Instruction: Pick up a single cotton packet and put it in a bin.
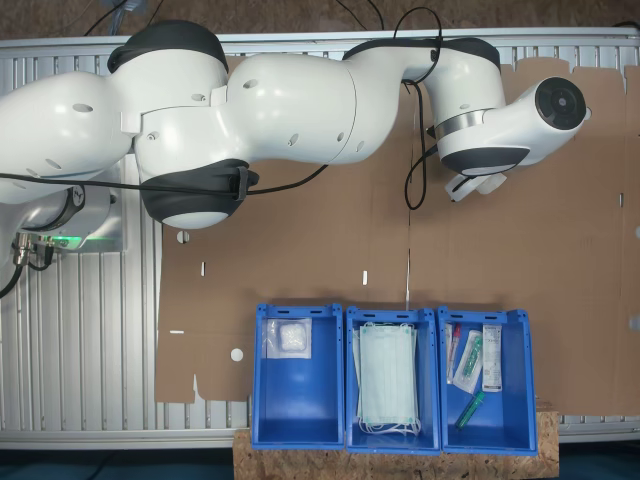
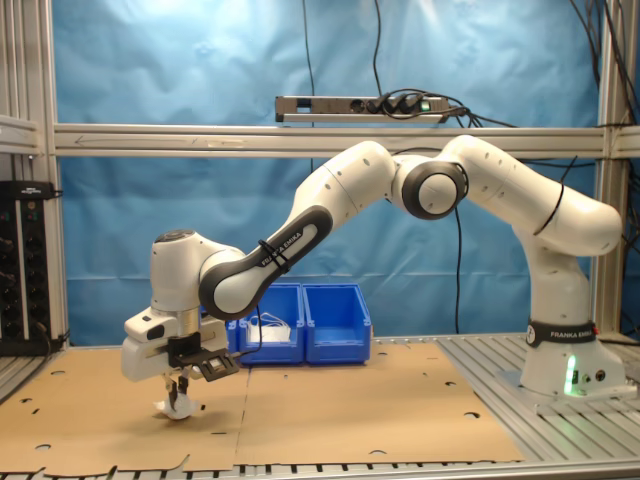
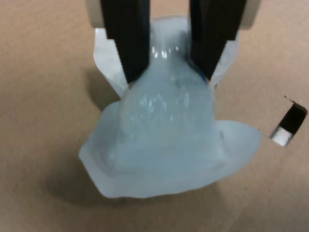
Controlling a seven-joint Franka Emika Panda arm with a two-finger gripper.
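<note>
My gripper (image 3: 169,72) is shut on a cotton packet (image 3: 169,140), a crinkly clear wrap around a white pad, squeezed between the two black fingers (image 3: 125,43). In the second exterior view the gripper (image 2: 178,392) hangs low over the cardboard at the second exterior view's left, with the packet (image 2: 175,408) at its tips, at or just above the sheet. A second cotton packet (image 1: 290,338) lies in the blue bin (image 1: 300,410) at the first exterior view's left. The arm's hand (image 1: 500,140) covers the gripper in the first exterior view.
Three blue bins stand side by side at the cardboard's edge. The middle one (image 1: 352,420) holds pale green face masks (image 1: 388,375); the third (image 1: 500,420) holds long sachets (image 1: 478,360). Brown cardboard (image 2: 350,400) covers the table. The arm's base (image 2: 560,370) stands at the second exterior view's right.
</note>
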